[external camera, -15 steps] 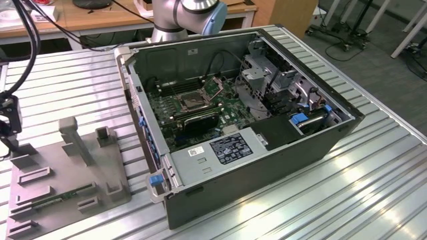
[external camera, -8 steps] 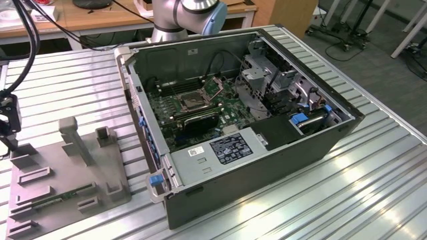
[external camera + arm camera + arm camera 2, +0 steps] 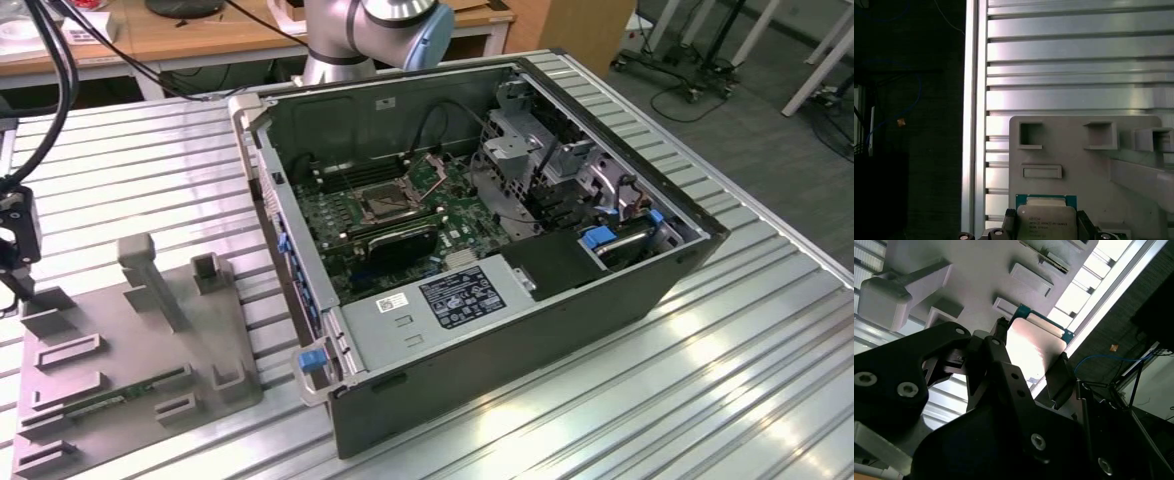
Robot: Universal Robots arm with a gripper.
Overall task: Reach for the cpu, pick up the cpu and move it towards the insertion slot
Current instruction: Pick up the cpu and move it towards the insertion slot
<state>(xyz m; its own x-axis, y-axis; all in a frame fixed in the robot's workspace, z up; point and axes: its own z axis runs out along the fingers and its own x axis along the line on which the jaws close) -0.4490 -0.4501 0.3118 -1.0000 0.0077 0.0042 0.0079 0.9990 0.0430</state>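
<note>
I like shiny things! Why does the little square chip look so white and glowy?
In the second wrist view, glare off the cpu, gripped by the end effector, washes its top white; in the first wrist view it looks duller; in the exterior view, bright streaks gleam on the ribbed table.

Cut off by the picture's edge in the first wrist view: the near part of the small, thin, square cpu with its pale silvery metal top, and most of the black metal claw flanking it. Print on that top too small to make out. In the second wrist view, tucked behind the claw's dark body: one corner of the cpu, its face washed out by glare. Lifted or resting on the flat gray moulded fixture plate: lifted. Cropped at the exterior view's left: the claw. Cropped at the top there: the silver-and-blue robot arm. Inside of the square dark insertion slot with silvery frame: too small to tell.
</note>
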